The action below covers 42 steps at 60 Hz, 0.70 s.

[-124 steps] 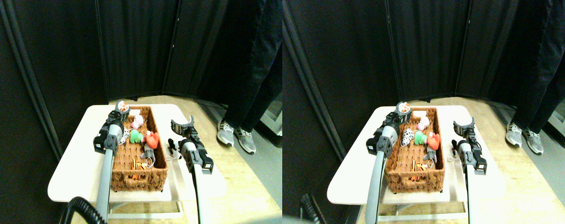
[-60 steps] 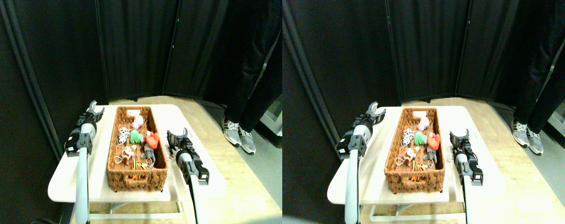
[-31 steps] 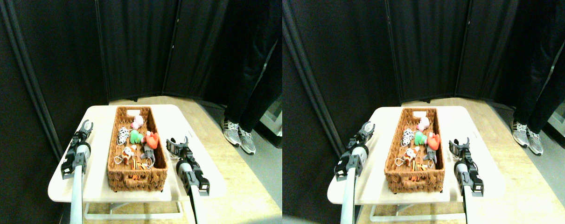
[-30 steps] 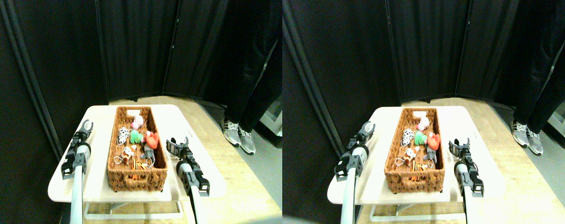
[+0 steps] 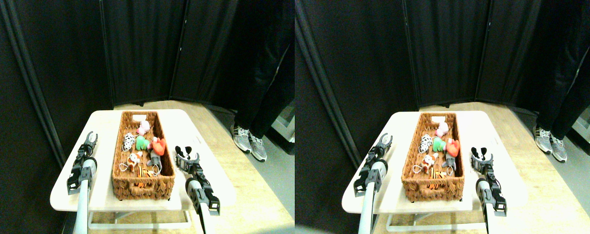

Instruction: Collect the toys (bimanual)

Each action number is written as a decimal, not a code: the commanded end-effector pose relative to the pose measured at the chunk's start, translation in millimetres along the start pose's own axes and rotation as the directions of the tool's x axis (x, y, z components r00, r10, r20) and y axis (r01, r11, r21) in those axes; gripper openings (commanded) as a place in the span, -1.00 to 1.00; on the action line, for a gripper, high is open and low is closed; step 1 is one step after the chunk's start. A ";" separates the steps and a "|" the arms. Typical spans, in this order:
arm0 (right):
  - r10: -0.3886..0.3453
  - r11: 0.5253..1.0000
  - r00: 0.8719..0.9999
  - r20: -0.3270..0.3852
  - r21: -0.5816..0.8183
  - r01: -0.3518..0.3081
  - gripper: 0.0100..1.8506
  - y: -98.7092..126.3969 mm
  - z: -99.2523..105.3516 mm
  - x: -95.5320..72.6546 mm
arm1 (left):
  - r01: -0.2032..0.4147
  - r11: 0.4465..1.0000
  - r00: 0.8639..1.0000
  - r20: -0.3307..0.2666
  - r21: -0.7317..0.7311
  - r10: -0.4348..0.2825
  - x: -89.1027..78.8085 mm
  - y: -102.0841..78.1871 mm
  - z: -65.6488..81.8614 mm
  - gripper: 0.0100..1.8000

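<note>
A big black curtain (image 5: 143, 48) fills the back, from 9 o'clock round to 3 o'clock. A person's dark legs (image 5: 265, 68) and grey shoes (image 5: 248, 141) stand at 3 o'clock. A white table (image 5: 100, 126) sits in the middle. On it lies a long brown basket (image 5: 141, 185), pointing from 6 o'clock up to 12 o'clock.

All the toys that show are inside the basket, except a black-and-white one at the right gripper. The pink toy (image 5: 143, 127) is nearest 12 o'clock. Below it sit the spotted toy (image 5: 128, 142), the green toy (image 5: 141, 143) and the red heart (image 5: 159, 146). The grey toy (image 5: 154, 159) lies just under the heart. A small white toy (image 5: 133, 159) is beside it, and the orange-striped toy (image 5: 142, 172) is nearest 6 o'clock.

The left gripper (image 5: 91, 138) is over the table at 9 o'clock from the basket. Its jaws are a little apart and hold nothing. The right gripper (image 5: 187, 152) is at 3 o'clock from the basket, close to its side. Its jaws are spread wide and hold nothing.
</note>
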 end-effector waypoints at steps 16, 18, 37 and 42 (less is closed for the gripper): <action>0.060 0.998 0.994 0.090 -0.026 -0.058 -1.00 8.3 4.0 5.8 | 0.046 0.999 0.999 0.021 0.019 -0.046 -2.6 -9.3 4.4 -0.92; 0.066 0.998 0.994 0.091 -0.022 -0.064 -1.00 9.5 4.5 5.9 | 0.050 0.999 0.999 0.021 0.015 -0.051 -2.5 -8.8 4.7 -0.92; 0.131 0.989 0.989 0.066 -0.080 -0.126 -1.00 42.4 6.2 4.8 | 0.068 0.998 0.997 0.022 0.004 -0.068 -2.8 -7.5 5.9 -0.93; 0.149 0.983 0.987 0.057 -0.119 -0.142 -1.00 58.3 4.0 2.9 | 0.071 0.997 0.997 0.023 0.011 -0.071 -3.2 -6.9 6.7 -0.92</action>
